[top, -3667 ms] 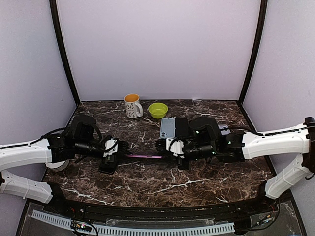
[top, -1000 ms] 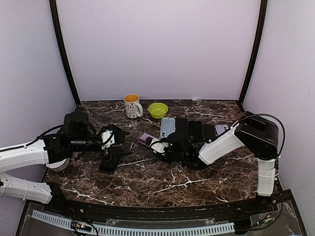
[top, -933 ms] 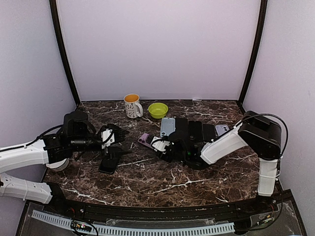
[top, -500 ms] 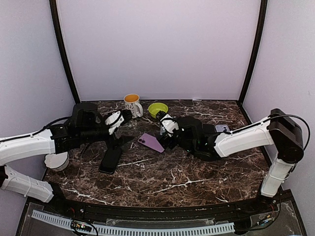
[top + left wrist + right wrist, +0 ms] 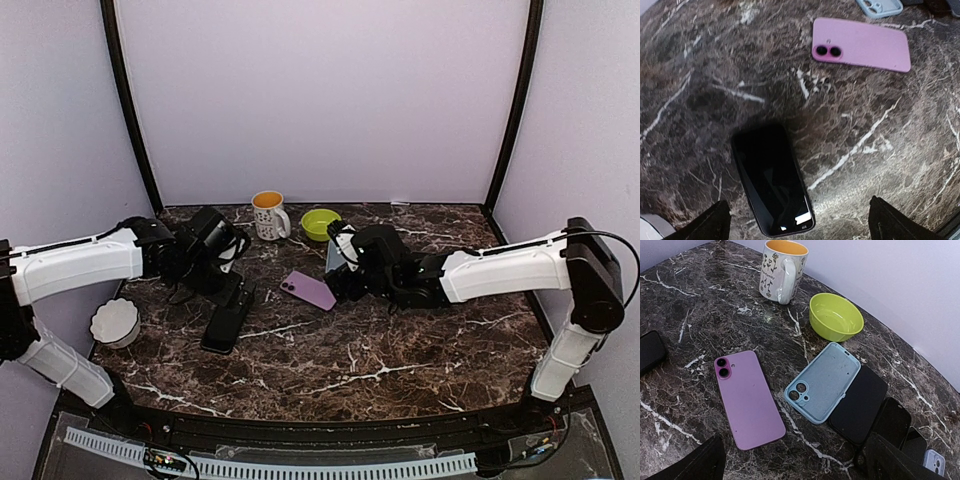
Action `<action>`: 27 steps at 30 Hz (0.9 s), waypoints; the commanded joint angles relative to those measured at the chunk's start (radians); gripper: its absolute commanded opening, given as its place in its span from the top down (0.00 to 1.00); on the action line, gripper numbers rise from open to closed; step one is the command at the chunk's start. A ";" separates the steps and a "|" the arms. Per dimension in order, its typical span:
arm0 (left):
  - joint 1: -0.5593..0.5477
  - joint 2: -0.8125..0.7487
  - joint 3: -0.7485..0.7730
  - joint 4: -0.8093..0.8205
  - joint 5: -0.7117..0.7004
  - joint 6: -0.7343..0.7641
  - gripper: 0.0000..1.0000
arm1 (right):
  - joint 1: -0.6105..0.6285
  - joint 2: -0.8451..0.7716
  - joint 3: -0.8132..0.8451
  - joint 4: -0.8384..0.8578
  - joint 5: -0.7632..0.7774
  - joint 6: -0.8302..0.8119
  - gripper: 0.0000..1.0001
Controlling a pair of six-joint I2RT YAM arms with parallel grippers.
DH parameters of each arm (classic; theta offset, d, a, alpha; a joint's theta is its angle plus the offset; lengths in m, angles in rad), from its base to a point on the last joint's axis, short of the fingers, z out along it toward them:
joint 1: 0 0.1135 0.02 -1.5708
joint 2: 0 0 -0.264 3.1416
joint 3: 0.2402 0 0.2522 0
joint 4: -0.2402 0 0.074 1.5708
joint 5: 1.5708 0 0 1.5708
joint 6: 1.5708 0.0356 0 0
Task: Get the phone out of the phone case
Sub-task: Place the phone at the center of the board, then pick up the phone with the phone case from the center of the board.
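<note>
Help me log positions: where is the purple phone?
In the top view, the flat purple phone lies mid-table, between the black phone at left and the light-blue plastic case at right.

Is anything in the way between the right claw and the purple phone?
No, nothing visible is. The purple phone lies flat, back up, on the table just ahead of the open right claw. The blue case sits off to one side, not between them.

No text, brand or number can be read for certain. The flowered mug (image 5: 781, 270) has a short line of dark script down its side, next to the handle, too small to make out.
</note>
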 commanded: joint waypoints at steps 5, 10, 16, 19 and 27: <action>0.089 0.023 -0.113 -0.083 0.112 -0.149 0.01 | -0.010 -0.053 -0.002 -0.078 -0.045 0.073 0.01; 0.127 0.080 -0.136 -0.072 0.160 -0.168 0.01 | -0.010 -0.061 -0.020 -0.079 -0.036 0.082 0.01; 0.145 0.131 -0.150 -0.033 0.183 -0.198 0.01 | -0.010 -0.044 -0.012 -0.079 -0.045 0.089 0.01; 0.148 0.154 -0.154 -0.024 0.176 -0.204 0.01 | -0.010 -0.039 -0.003 -0.083 -0.045 0.086 0.01; 0.154 0.224 -0.168 0.014 0.157 -0.207 0.01 | -0.010 -0.032 0.000 -0.101 -0.045 0.087 0.01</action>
